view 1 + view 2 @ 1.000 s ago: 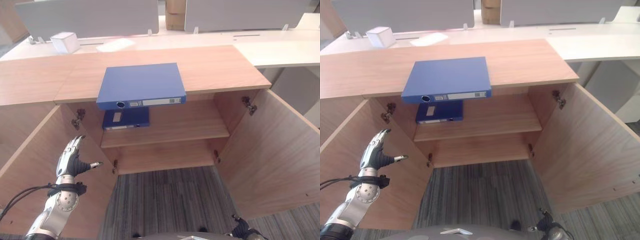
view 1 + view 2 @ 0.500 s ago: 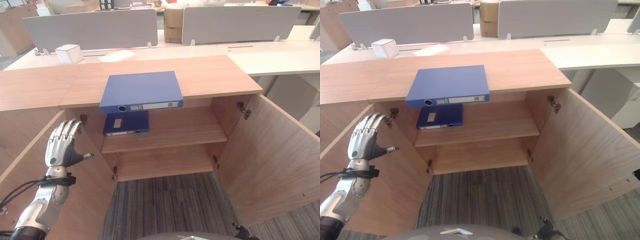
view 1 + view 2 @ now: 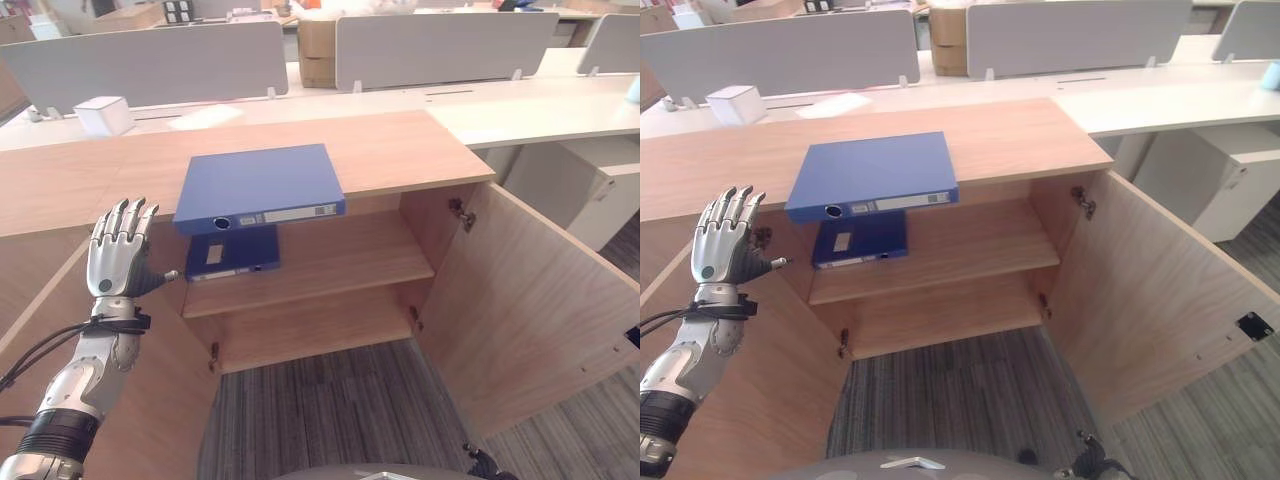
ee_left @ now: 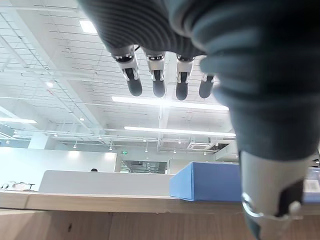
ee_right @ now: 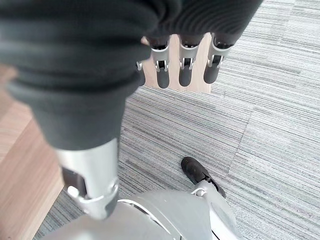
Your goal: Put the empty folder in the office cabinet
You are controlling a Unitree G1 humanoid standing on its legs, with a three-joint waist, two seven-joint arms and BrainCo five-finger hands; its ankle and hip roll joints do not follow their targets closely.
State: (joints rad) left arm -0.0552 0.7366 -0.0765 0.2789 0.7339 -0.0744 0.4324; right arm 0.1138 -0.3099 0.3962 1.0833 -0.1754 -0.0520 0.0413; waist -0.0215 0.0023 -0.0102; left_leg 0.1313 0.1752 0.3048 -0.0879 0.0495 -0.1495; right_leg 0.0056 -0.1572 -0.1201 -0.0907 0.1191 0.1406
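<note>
Now, folder: the flat blue ring-binder folder [image 3: 259, 185] lies on the wooden cabinet top [image 3: 400, 150], spine overhanging the front edge.
Left hand [image 3: 115, 258]: raised beside it, fingers straight, empty.
Right hand [image 5: 180, 65]: low, relaxed, empty.
Risk: your careless reach could nudge it off; another blue folder [image 3: 232, 253] crowds the shelf [image 3: 340, 255].

We find the scene evenly and brightly lit from above: long ceiling light strips [image 4: 170, 102] glare white in the left wrist view, and the pale desks [image 3: 520, 105] behind the cabinet are washed close to white. The cabinet interior [image 3: 300, 265] sits in soft shadow under its top, with a darker band beneath the overhanging blue folder [image 3: 258, 187]. In both wrist views the dark ribbed cover [image 5: 75, 65] is out of focus at close range, while the carpet [image 5: 270, 125] beyond in the right one reads sharp.
</note>
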